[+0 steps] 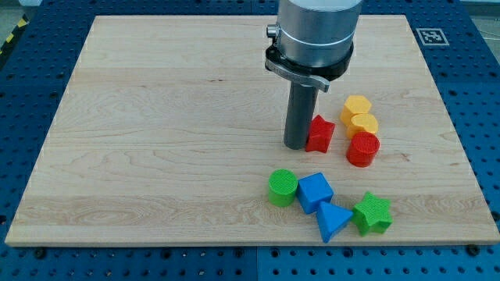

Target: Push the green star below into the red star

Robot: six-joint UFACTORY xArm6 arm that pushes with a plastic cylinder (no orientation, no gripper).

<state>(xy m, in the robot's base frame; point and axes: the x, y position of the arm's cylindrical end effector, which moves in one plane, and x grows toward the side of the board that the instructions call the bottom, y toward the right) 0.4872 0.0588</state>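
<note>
The green star (373, 214) lies near the view's bottom right of the wooden board, touching the blue triangle (333, 221) on its left. The red star (319, 133) sits higher up, right of the board's centre. My tip (296, 146) rests on the board right against the red star's left side, well above and to the left of the green star.
A red cylinder (362, 149) sits right of the red star, with two yellow blocks (358, 113) above it. A green cylinder (283, 187) and a blue cube (315, 191) lie left of the green star. The board's edge (250, 243) runs just below them.
</note>
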